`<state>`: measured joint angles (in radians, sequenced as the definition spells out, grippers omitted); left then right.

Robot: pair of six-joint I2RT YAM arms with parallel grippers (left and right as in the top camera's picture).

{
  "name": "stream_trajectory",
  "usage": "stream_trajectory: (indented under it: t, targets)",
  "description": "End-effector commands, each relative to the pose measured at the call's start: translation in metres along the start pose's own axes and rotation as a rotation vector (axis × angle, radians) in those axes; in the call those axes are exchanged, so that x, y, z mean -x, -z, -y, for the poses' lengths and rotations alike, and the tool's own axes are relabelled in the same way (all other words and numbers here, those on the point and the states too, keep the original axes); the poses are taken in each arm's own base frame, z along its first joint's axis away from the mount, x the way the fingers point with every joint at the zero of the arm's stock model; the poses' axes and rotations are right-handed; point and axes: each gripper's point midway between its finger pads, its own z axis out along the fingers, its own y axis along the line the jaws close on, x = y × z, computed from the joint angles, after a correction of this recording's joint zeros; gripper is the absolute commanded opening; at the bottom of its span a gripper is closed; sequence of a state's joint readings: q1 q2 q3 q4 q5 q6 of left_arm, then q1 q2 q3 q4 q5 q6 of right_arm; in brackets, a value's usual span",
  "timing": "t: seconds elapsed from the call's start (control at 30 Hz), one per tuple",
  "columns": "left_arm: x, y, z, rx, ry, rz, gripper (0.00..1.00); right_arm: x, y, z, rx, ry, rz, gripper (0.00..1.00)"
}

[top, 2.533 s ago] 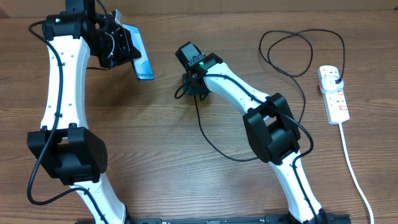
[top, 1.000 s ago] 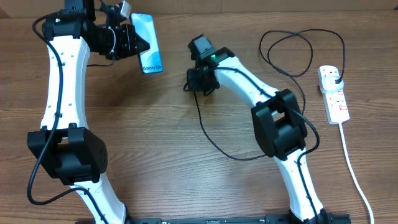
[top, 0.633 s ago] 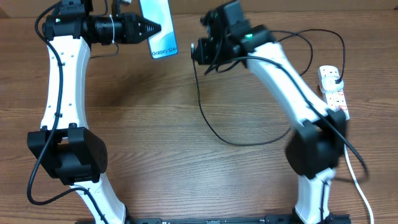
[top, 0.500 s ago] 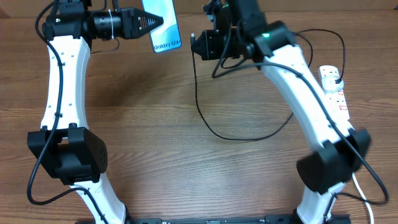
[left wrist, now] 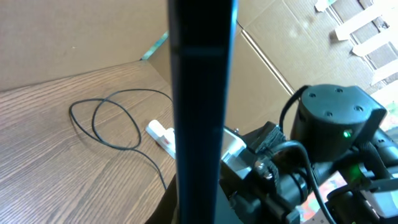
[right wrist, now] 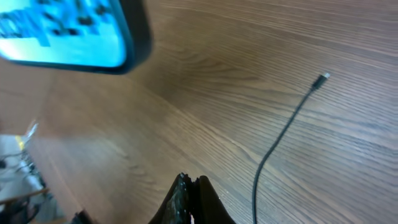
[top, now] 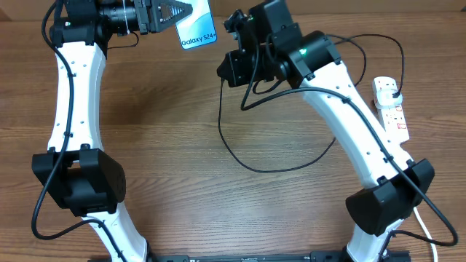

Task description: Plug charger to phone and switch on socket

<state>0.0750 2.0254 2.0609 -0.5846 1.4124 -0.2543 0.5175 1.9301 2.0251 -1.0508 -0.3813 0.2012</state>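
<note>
The phone, light blue with "Galaxy S24" on it, is held up in the air at the far side with my left gripper shut on its upper part. The left wrist view shows it edge-on as a dark bar that hides the fingers. My right gripper hovers just right of it, jaws shut on nothing, the charger cable loose below them. Its free connector tip is clear of the fingers, apart from the blurred phone. The socket lies far right with the black plug in it.
Slack cable loops lie on the table left of the socket, whose thick white cord runs to the front edge. A cardboard wall stands behind the table. The right arm's wrist is close beside the phone.
Both arms rose off the table. The left carried the phone up and to the right; the right lifted the cable end up and ended close beside the phone.
</note>
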Motion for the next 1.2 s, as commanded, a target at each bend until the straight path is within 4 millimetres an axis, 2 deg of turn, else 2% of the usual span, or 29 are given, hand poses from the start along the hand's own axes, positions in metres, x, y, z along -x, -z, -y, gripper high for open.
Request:
stream_trajectory:
  t: [0.0,0.07,0.1,0.17,0.2,0.23,0.27,0.3,0.37,0.47,0.67,0.73,0.8,0.9,1.03,1.17]
  targets:
    - [0.007,0.009,-0.007,0.059,0.031,0.027,0.04,0.001,-0.001,0.029,-0.153,-0.125,0.028,0.07]
    - [0.007,0.016,-0.027,0.163,0.105,0.056,0.04,0.0,-0.001,0.037,-0.192,-0.169,0.031,0.17]
    - [0.006,0.021,-0.038,0.221,0.148,0.07,0.04,-0.001,-0.001,0.04,-0.211,-0.184,0.031,0.26]
    - [0.0,0.036,-0.066,0.381,0.228,0.096,0.04,-0.002,-0.002,0.043,-0.224,-0.19,0.027,0.64]
    - [-0.006,0.043,-0.078,0.454,0.273,0.1,0.04,-0.002,-0.003,0.043,-0.224,-0.191,0.026,0.77]
    - [-0.013,0.051,-0.09,0.53,0.314,0.1,0.04,-0.003,-0.005,0.045,-0.23,-0.192,0.024,0.88]
    - [-0.019,0.057,-0.098,0.586,0.341,0.096,0.04,-0.004,-0.009,0.049,-0.242,-0.193,0.019,0.92]
    - [-0.027,0.064,-0.106,0.651,0.369,0.087,0.04,-0.006,-0.013,0.052,-0.254,-0.196,0.009,0.92]
    - [-0.038,0.071,-0.114,0.72,0.385,0.061,0.04,-0.017,-0.029,0.06,-0.275,-0.205,-0.042,0.86]
    - [-0.05,0.076,-0.118,0.772,0.393,0.022,0.04,-0.045,-0.06,0.063,-0.3,-0.209,-0.158,0.81]
    - [-0.058,0.09,-0.127,0.858,0.43,0.019,0.04,-0.094,-0.113,0.048,-0.338,-0.142,-0.315,0.75]
    - [-0.059,0.096,-0.128,0.864,0.451,0.026,0.04,-0.107,-0.135,0.053,-0.448,-0.133,-0.309,0.7]
    - [-0.062,0.1,-0.129,0.869,0.467,0.024,0.04,-0.114,-0.145,0.064,-0.529,-0.15,-0.301,0.62]
    - [-0.065,0.104,-0.129,0.874,0.486,0.021,0.04,-0.127,-0.159,0.073,-0.556,-0.158,-0.332,0.6]
    - [-0.066,0.105,-0.129,0.875,0.492,0.02,0.04,-0.143,-0.174,0.077,-0.543,-0.17,-0.388,0.54]
    - [-0.066,0.105,-0.128,0.874,0.493,0.021,0.04,-0.151,-0.182,0.08,-0.55,-0.167,-0.407,0.47]
